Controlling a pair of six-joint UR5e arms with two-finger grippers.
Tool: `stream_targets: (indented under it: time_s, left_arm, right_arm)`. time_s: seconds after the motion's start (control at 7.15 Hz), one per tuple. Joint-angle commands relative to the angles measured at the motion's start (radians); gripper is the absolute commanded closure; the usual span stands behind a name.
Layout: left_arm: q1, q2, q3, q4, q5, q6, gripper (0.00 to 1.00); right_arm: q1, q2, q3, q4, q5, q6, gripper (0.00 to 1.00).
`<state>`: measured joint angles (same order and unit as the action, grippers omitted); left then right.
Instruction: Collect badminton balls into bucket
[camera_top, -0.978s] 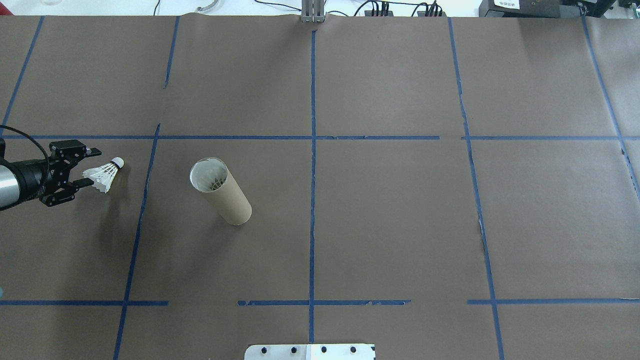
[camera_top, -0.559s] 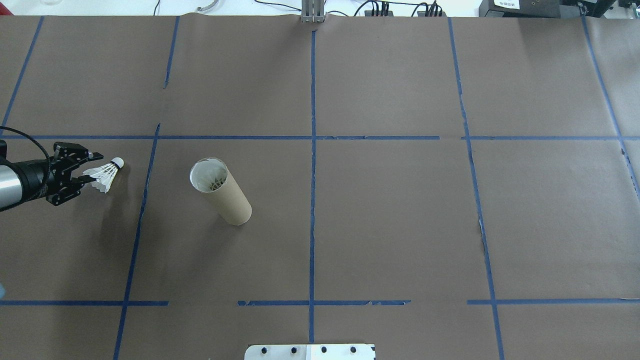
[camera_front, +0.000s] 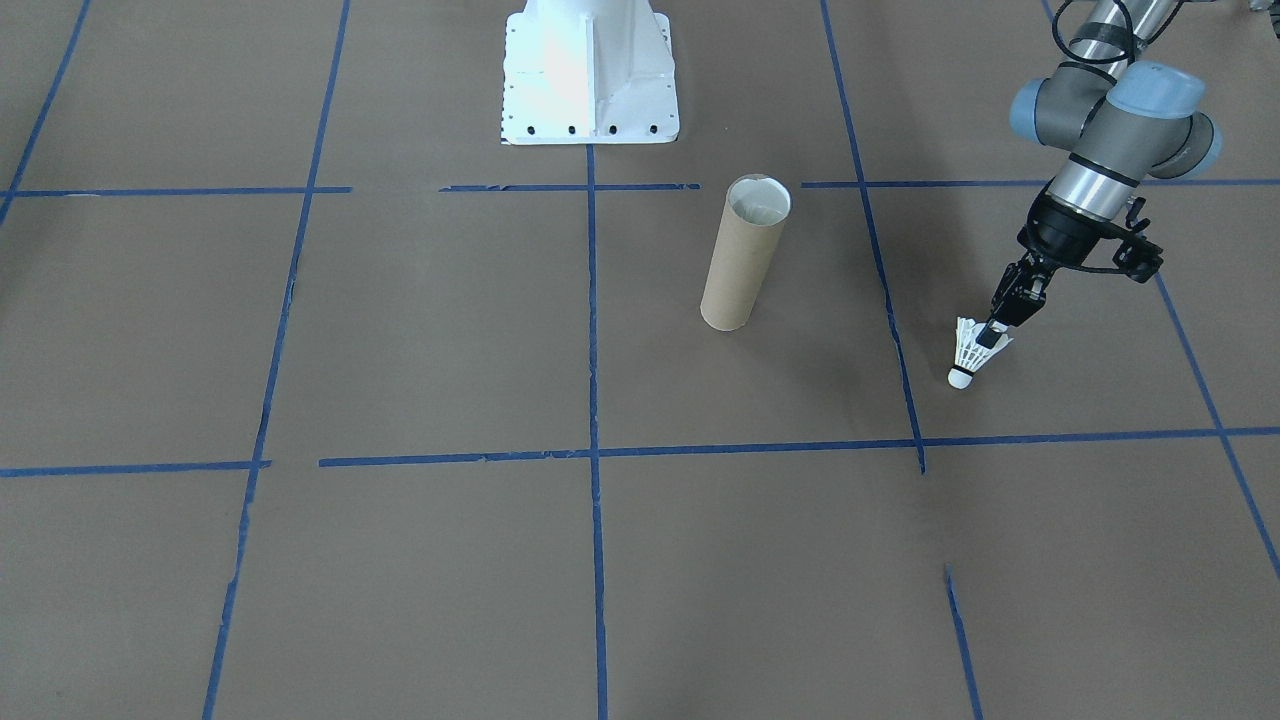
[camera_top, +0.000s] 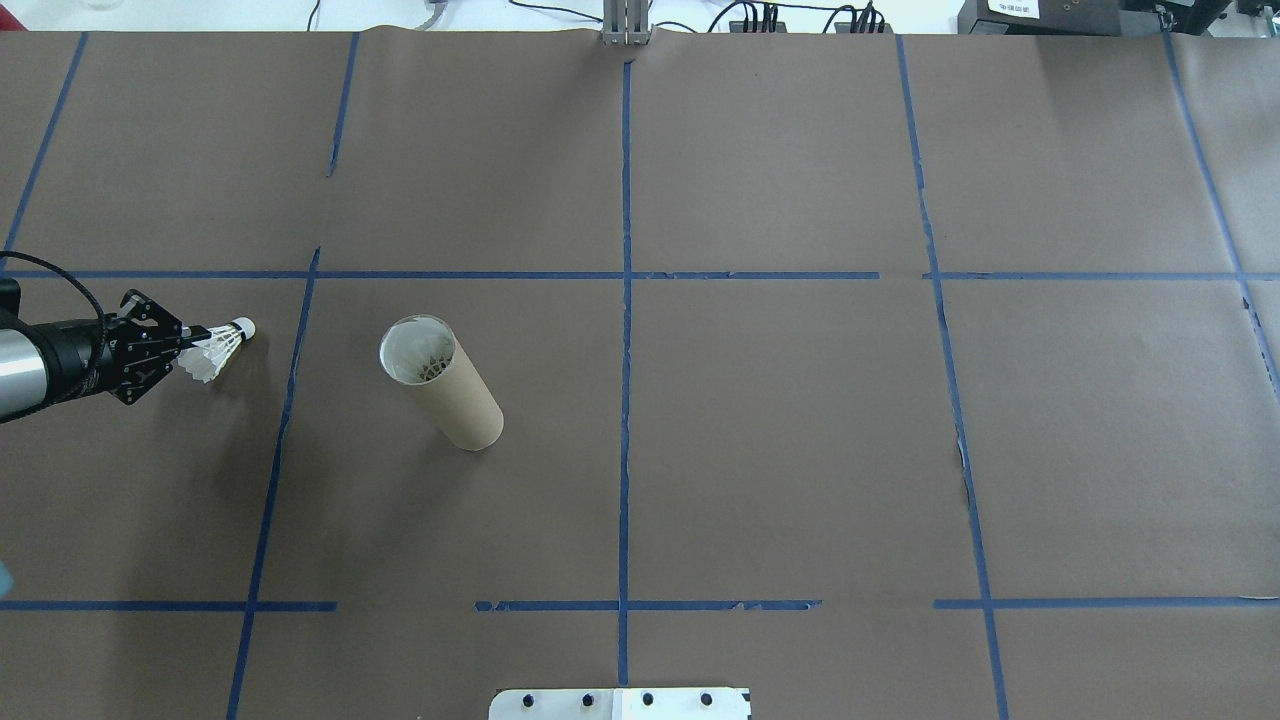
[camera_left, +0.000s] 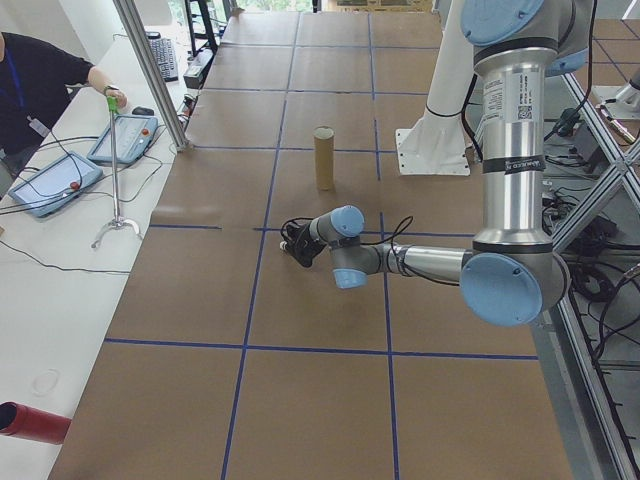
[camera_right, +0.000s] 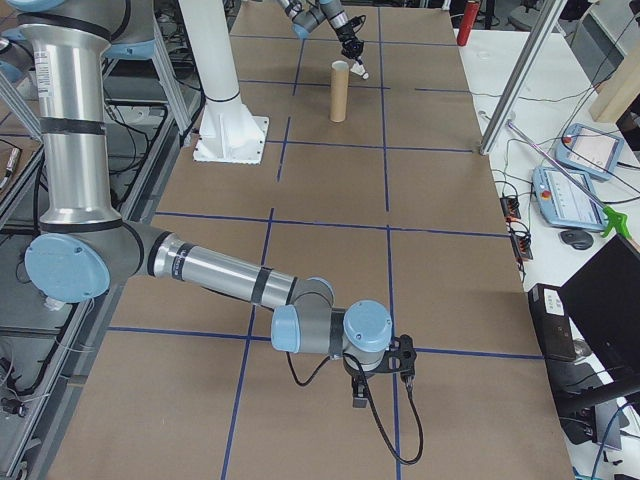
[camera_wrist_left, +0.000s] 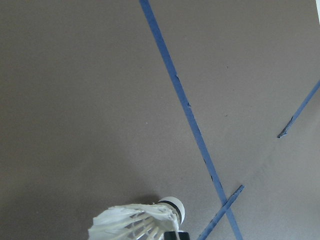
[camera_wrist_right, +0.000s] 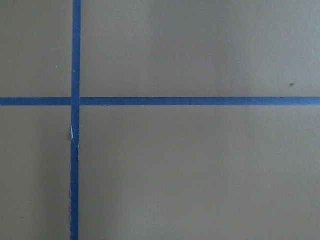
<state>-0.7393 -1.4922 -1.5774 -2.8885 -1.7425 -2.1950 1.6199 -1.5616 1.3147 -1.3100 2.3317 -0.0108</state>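
The desk (camera_top: 760, 450) carries an upright cardboard tube (camera_top: 441, 383) with feathers showing inside its open mouth. Well apart from the tube, on the robot's left, the left tool (camera_top: 190, 345) is clamped on the skirt of a shuttlecock (camera_top: 222, 349), cork tip pointing toward the tube. The right tool (camera_right: 360, 400) shows only from the side; I cannot tell its state.
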Motion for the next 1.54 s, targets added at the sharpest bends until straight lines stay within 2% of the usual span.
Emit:
stream_targets:
  time_s: [0.0,0.28,0.42,0.84,1.12,1.26,1.4]
  left_arm:
    - [-0.024,0.004,-0.106,0.171,-0.141,0.18,1.0]
    - [-0.08,0.0,-0.225,0.442,-0.25,0.433,1.0]
    - [-0.09,0.0,-0.264,0.548,-0.274,0.557,1.0]
    - [-0.095,-0.003,-0.363,0.846,-0.273,0.888,1.0]
    - [-0.121,-0.017,-0.416,0.964,-0.273,1.024,1.0]
    - [-0.126,-0.101,-0.464,1.139,-0.273,1.034,1.0]
    - [-0.153,-0.24,-0.489,1.352,-0.272,1.098,1.0]
  right_arm:
    - [0.0,0.0,0.001,0.0,0.0,0.0,0.0]
    - [0.0,0.0,0.002,0.0,0.0,0.0,0.0]
    - [0.0,0.0,0.002,0.0,0.0,0.0,0.0]
    - [0.0,0.0,0.001,0.0,0.0,0.0,0.0]
    - [0.0,0.0,0.002,0.0,0.0,-0.001,0.0]
    - [0.0,0.0,0.002,0.0,0.0,0.0,0.0]
    - [0.0,0.0,0.0,0.0,0.0,0.0,0.0]
